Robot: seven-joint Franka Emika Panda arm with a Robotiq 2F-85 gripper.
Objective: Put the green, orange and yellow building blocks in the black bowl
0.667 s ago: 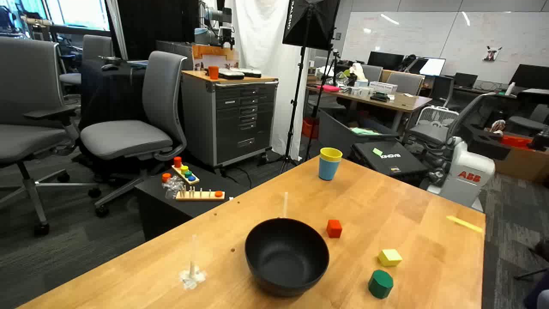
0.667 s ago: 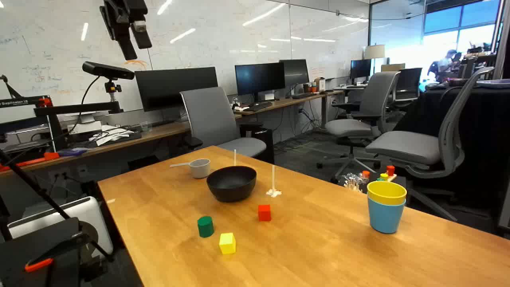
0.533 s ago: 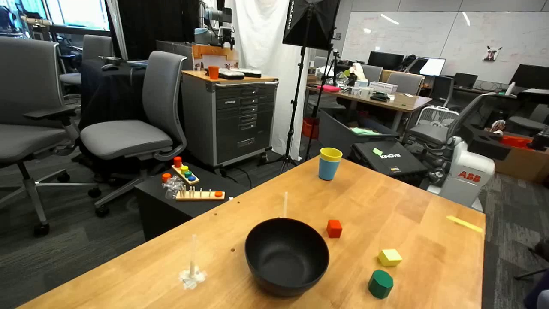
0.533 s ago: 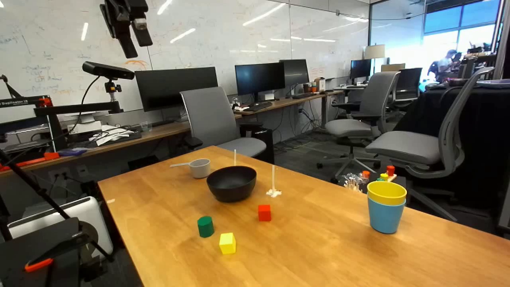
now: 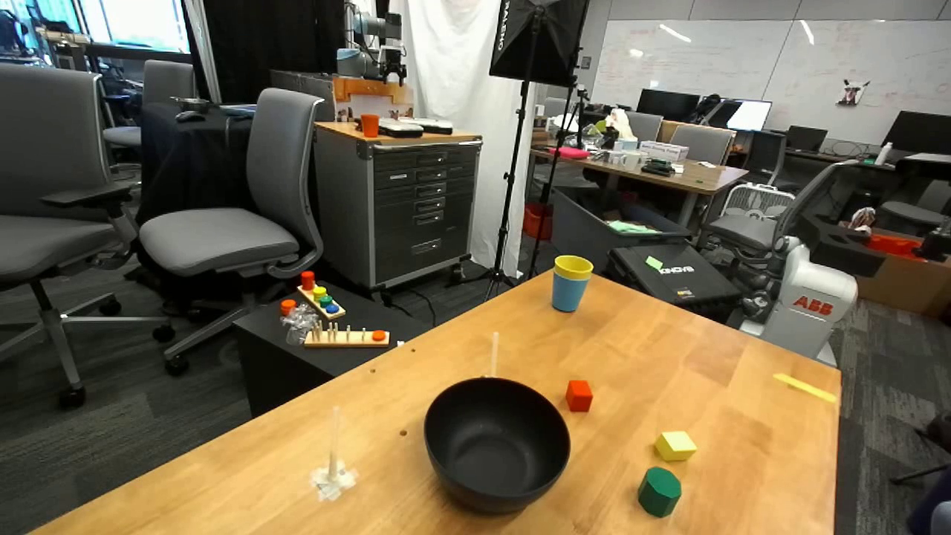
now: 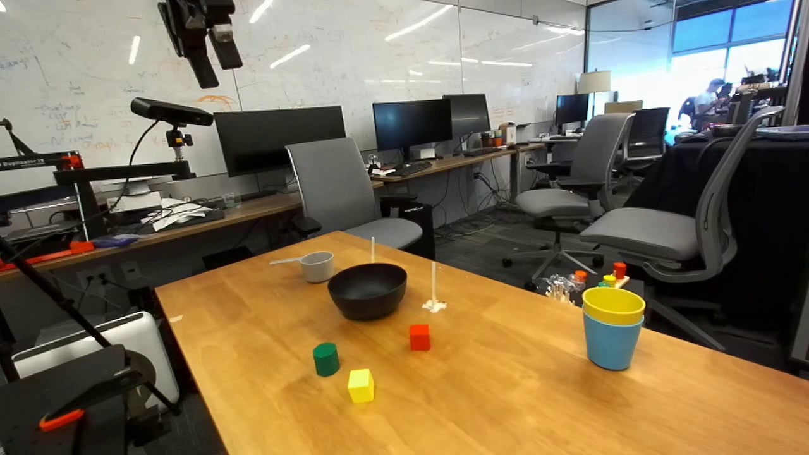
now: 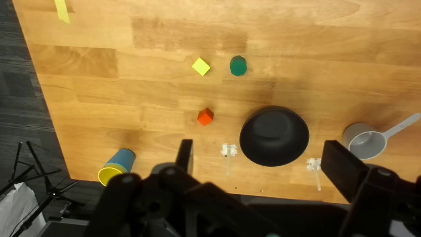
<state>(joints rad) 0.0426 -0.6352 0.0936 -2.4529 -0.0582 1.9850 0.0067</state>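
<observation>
Rods [image 7: 317, 179], thin and pale, rise from whitish patches [image 7: 229, 149] on the wooden table [image 5: 743, 490], standing near the black bowl [image 6: 368, 308], one toward either side of it. A grey measuring cup [image 7: 366, 144] stands near the bowl too, its straight handle pointing away from it. Well apart, close to the table's edge, a yellow cup [image 6: 613, 306] sits nested in a light blue cup [image 6: 610, 344].

Outside the bowl, on the table, rest the red-orange cube [image 7: 205, 117], nearest to it, then the yellow block [image 7: 201, 66] and the dark green many-sided block [image 7: 238, 66], near each other but apart. The hand [image 6: 219, 72] hangs high up, its fingers [image 7: 184, 151] spread wide apart; in the wrist view the bowl appears between them, well below, and the hand's dark body covers much of the bottom.

The measuring cup shows in the wrist view and in an exterior view that also takes in monitors [image 6: 414, 126], a blurred distant person [image 6: 706, 101] and a bar-shaped camera [image 6: 170, 112]. In an exterior view, wooden pegboards [image 5: 338, 342] with coloured pieces [image 5: 308, 281] lie on a black box [image 5: 271, 371] beside the table, and a drawer cabinet [image 5: 405, 253] stands behind.

Red letters on a white machine [image 5: 825, 286] read ABB; pale ones on a black case [image 5: 646, 281] read KINOVA. A dark frame [image 6: 38, 160] bears the word Duplicator. Handwriting on the whiteboard [image 6: 354, 76] is too faint to read, and lettering on a black softbox [image 5: 535, 52] is unclear.
</observation>
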